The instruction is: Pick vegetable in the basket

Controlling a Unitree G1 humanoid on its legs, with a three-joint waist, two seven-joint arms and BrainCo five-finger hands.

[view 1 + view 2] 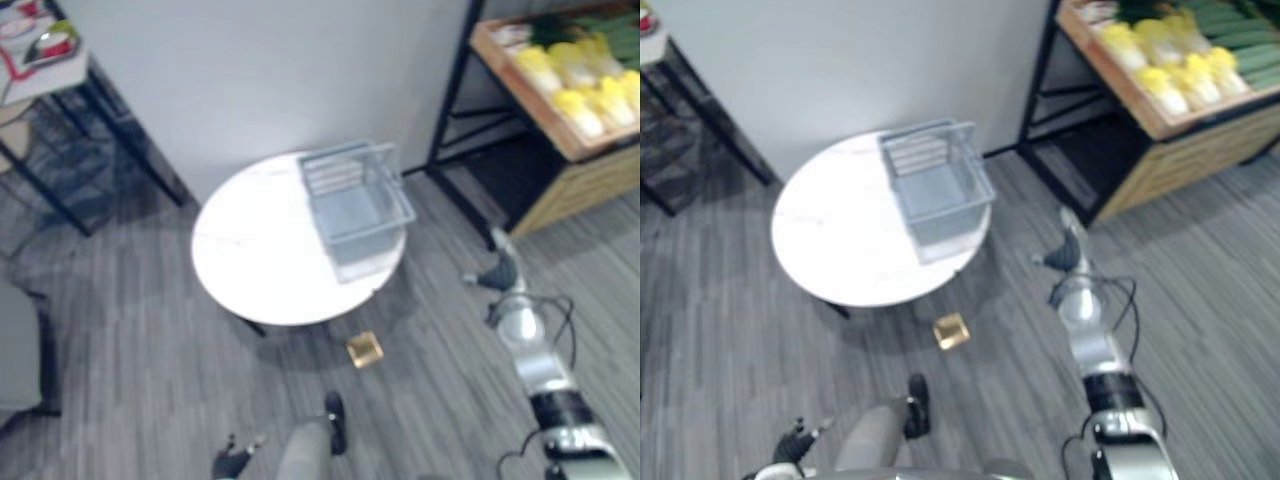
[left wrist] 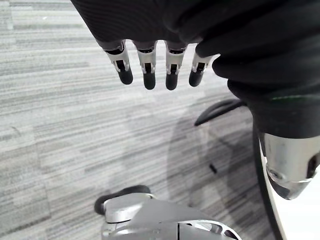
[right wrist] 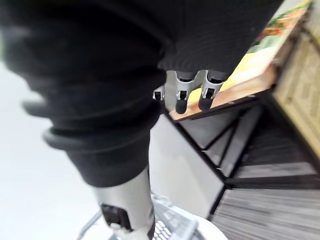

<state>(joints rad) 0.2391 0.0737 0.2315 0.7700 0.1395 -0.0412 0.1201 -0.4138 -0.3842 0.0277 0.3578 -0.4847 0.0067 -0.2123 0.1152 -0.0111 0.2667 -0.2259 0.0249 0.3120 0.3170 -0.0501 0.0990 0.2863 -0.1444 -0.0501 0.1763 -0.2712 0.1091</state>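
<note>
A clear wire-sided basket [image 1: 355, 205] stands empty on the right part of a round white table [image 1: 250, 250]. Yellow vegetables [image 1: 580, 85] and green ones [image 1: 1240, 40] lie in a wooden crate on a shelf [image 1: 1160, 110] at the far right. My right hand [image 1: 1065, 255] is stretched out over the floor between the table and the shelf, open, with nothing in it; its fingers [image 3: 207, 95] point toward the crate. My left hand [image 2: 149, 70] hangs low over the floor near my body [image 1: 235, 460], fingers straight and empty.
A small gold block [image 1: 364, 349] lies on the floor just in front of the table. A white-topped table with black metal legs and items on it stands at the far left, and a grey chair [image 1: 15, 350] sits at the left edge. A grey wall panel rises behind the table.
</note>
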